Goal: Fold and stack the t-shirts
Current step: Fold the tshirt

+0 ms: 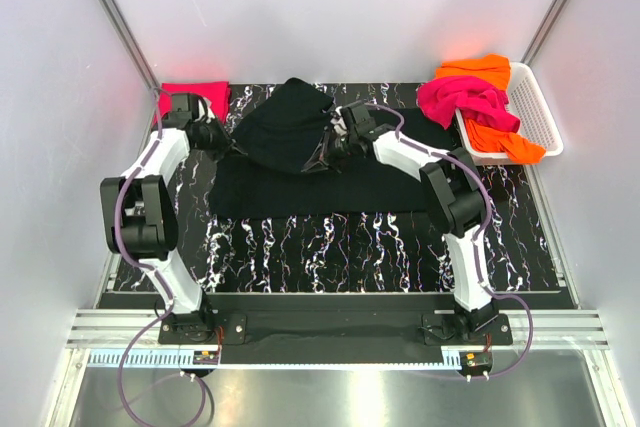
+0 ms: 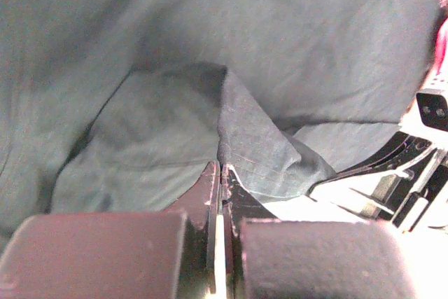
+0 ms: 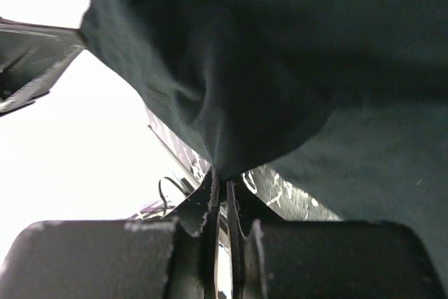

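**Two thin pinches on the black shirt: watch for a slip or a skewed fold**

At 10 o'clock on the table (image 1: 350, 247) the red-pink shirt (image 1: 195, 95) is lying folded in the far corner, and your left gripper (image 1: 222, 137) is working just beside it. That gripper is clamping the black t-shirt (image 1: 290, 122) with its jaws fully together. Its wrist view shows only a narrow edge of cloth caught between them. With so little cloth in the bite, a quick pull could tug it free and drop that side. A wide swing toward 10 o'clock could also drag the arm across the red-pink shirt and undo its fold.

The black t-shirt is sitting at 12 o'clock. Its upper part is bunching up between the two grippers and its lower part is lying flat toward 6 o'clock. If your arms are travelling at unequal speeds, the fold could twist or the flat part could slide out of square.

Your right gripper (image 1: 328, 144), at 1 o'clock, is pinching a hanging fold of the same shirt, jaws almost together. The same slip risk applies here.

At 2 o'clock the magenta shirt (image 1: 460, 99) and orange shirt (image 1: 480, 69) are spilling over the rim of the white basket (image 1: 540, 112). Your right elbow is standing near them and could snag them.
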